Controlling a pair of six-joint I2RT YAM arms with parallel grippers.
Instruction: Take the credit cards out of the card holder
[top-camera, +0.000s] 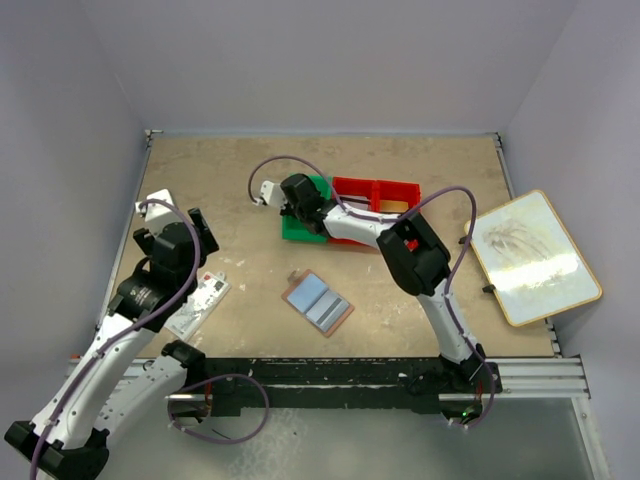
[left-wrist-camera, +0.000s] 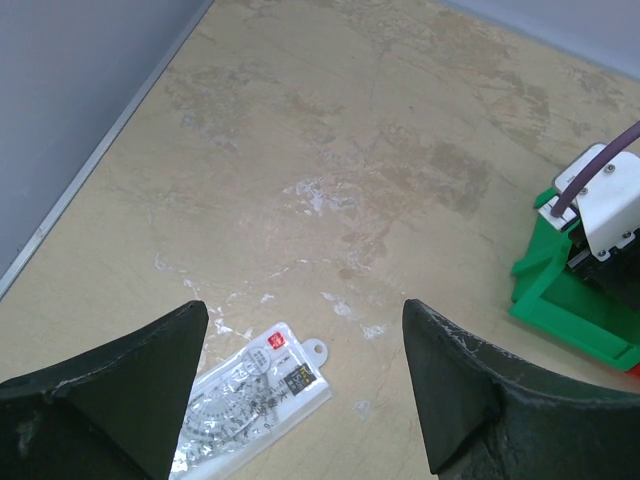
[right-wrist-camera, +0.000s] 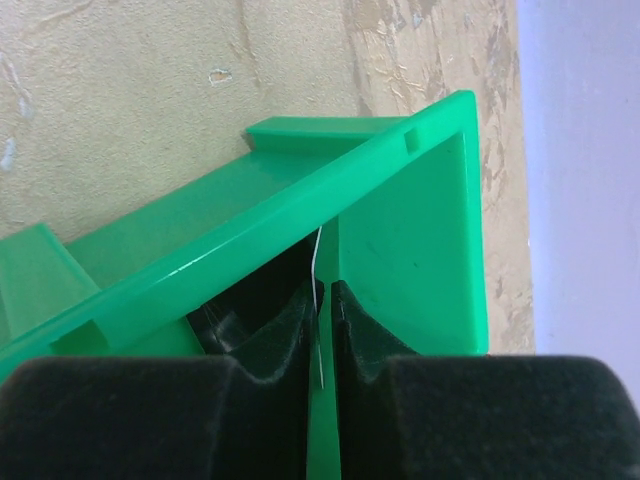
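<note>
The card holder (top-camera: 318, 303) lies open on the table in front of the arms, brown rim up, light blue-grey lining showing. My right gripper (top-camera: 296, 206) is down inside the green bin (top-camera: 296, 232). In the right wrist view its jaws (right-wrist-camera: 324, 290) are just opening around a thin card (right-wrist-camera: 318, 255), seen edge-on as a white line. Something dark (right-wrist-camera: 235, 318) lies in the bin (right-wrist-camera: 420, 230) beneath. My left gripper (top-camera: 200, 232) is open and empty above the table's left side; it also shows in the left wrist view (left-wrist-camera: 305, 315).
A white clear packet with a red mark (left-wrist-camera: 250, 390) lies under the left gripper, also seen from above (top-camera: 205, 296). A red bin (top-camera: 376, 192) adjoins the green one. A wood-framed whiteboard (top-camera: 535, 256) lies at the right. Grey walls ring the table.
</note>
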